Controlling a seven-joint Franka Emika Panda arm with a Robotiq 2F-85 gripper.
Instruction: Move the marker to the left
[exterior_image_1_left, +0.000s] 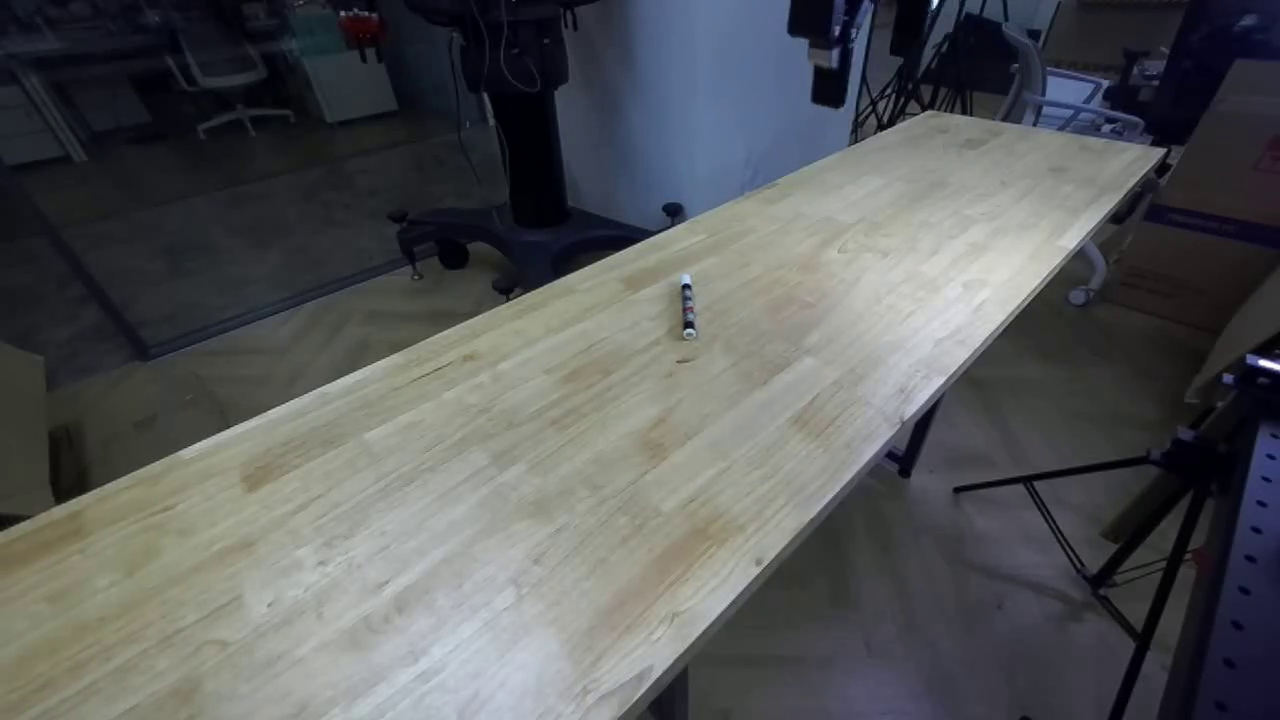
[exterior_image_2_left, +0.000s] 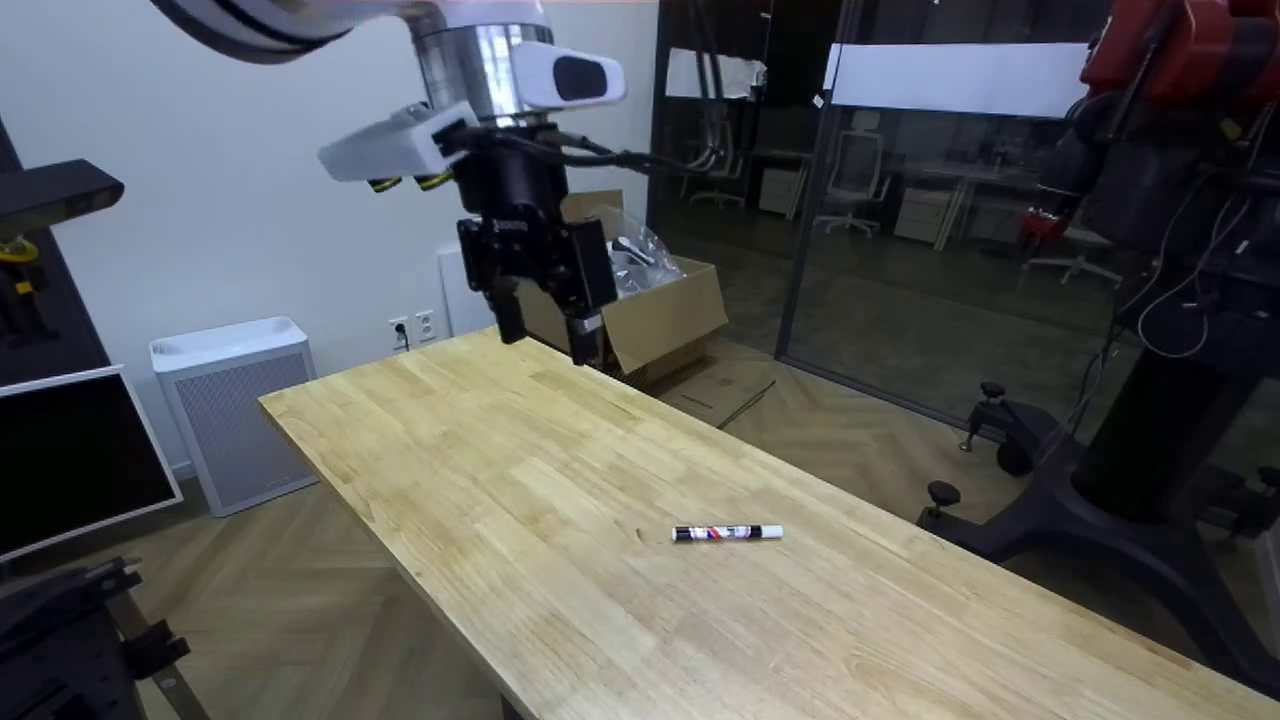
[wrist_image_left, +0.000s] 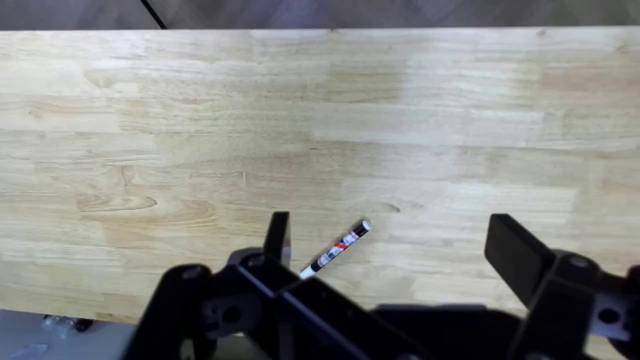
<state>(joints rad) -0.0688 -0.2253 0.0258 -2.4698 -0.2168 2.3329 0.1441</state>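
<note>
The marker is a short black pen with a printed white, red and blue label and a white end. It lies flat on the wooden table, in both exterior views (exterior_image_1_left: 688, 308) (exterior_image_2_left: 727, 533) and in the wrist view (wrist_image_left: 335, 250). My gripper (exterior_image_2_left: 547, 340) hangs above the table, apart from the marker. In the wrist view my gripper (wrist_image_left: 392, 235) is wide open with nothing between its fingers. There the marker appears between the fingers, nearer the left one, lying diagonally. The tip of its white end is partly hidden by the left finger's linkage.
The long wooden table (exterior_image_1_left: 560, 480) has its edges in view. A cardboard box (exterior_image_2_left: 665, 315) with plastic-wrapped contents stands beyond the table's far edge. A dark wheeled stand (exterior_image_1_left: 535, 160) is beside the table. A tripod (exterior_image_1_left: 1150, 520) stands on the floor.
</note>
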